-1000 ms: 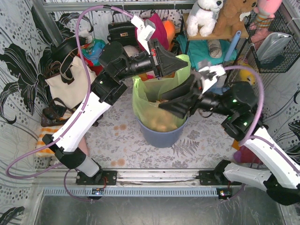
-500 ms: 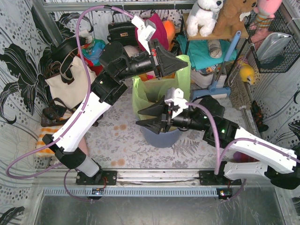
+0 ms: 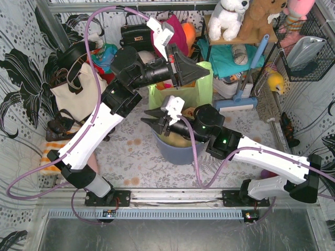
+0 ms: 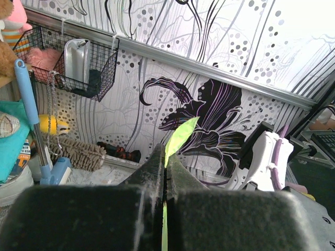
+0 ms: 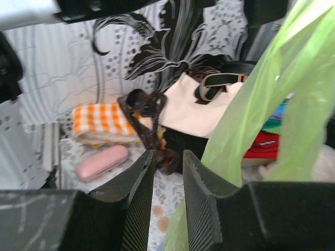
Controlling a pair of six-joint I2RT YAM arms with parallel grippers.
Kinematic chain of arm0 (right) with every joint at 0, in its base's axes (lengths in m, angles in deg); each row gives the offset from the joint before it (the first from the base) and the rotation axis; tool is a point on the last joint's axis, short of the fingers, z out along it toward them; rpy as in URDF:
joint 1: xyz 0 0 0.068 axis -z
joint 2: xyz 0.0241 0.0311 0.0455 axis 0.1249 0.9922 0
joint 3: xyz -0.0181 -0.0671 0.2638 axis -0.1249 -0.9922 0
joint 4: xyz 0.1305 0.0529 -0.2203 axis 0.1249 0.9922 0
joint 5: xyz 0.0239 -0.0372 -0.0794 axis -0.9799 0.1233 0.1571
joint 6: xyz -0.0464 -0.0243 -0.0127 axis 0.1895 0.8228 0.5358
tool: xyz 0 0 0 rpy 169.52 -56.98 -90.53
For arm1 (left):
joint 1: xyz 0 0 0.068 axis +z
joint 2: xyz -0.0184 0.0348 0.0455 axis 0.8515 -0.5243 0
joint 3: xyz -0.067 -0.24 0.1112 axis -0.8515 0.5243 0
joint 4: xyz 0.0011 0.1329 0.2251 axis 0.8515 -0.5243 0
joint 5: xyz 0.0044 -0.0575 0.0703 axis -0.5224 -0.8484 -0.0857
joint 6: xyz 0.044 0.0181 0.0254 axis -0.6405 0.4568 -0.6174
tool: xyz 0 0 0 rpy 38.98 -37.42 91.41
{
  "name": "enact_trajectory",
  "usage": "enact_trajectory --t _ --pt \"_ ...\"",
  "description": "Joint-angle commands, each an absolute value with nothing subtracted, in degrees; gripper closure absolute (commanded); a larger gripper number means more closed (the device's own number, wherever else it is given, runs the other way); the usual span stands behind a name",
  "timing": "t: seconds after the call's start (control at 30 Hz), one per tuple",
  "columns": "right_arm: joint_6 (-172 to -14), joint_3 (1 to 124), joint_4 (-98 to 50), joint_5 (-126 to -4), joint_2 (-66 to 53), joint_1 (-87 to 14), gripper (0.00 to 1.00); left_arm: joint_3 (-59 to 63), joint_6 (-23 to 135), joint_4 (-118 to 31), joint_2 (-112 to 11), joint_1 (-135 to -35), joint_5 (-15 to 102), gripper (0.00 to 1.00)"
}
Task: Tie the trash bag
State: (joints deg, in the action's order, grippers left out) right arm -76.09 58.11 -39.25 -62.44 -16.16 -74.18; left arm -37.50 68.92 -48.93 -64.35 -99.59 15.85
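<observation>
The light-green trash bag (image 3: pixel 180 97) stands in the round blue-grey bin (image 3: pixel 180 151), with tan paper showing inside. My left gripper (image 3: pixel 203 69) is above the bag's far rim, shut on a pinch of it. In the left wrist view a green strip of the trash bag (image 4: pixel 180 137) sticks out from the shut gripper (image 4: pixel 166 151). My right gripper (image 3: pixel 145 116) reaches across the bag's mouth to its left rim and points left. In the right wrist view the gripper (image 5: pixel 167 154) is open with a narrow gap. Bag film (image 5: pixel 261 104) hangs to its right, and a little lies low in the gap.
A cream tote bag (image 3: pixel 73 86) and a black handbag (image 3: pixel 136 34) stand left and behind. A pink case (image 5: pixel 99 162) and an orange checked cloth (image 5: pixel 99 123) lie on the floor at left. A shelf holding plush toys (image 3: pixel 227 15), a blue-handled mop (image 3: pixel 246 78) and a wire basket (image 3: pixel 306 47) are at right.
My right arm has moved left and down from over the middle of the bin to the bag's left rim, and its jaws have narrowed. The left arm has held still, still pinching the bag.
</observation>
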Motion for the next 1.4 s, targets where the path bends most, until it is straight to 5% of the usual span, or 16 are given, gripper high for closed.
enact_trajectory --t 0.0,0.67,1.13,1.37 --pt "-71.47 59.13 -47.32 -52.74 -15.42 -74.58 0.71 -38.00 69.23 -45.83 -61.84 -99.86 14.27 0.98" --pt "-66.65 62.90 -55.97 -27.64 -7.51 -74.57 0.77 -26.44 72.11 -39.85 -55.48 -99.86 11.76 0.98" --pt "-65.43 58.94 -63.22 -23.99 -9.33 -75.93 0.79 -32.84 72.96 -37.95 -57.59 -99.85 10.08 0.98" --pt "-62.17 56.98 -70.37 -20.88 -8.79 -77.21 0.79 -22.54 75.61 -35.16 -53.64 -99.86 11.15 0.98"
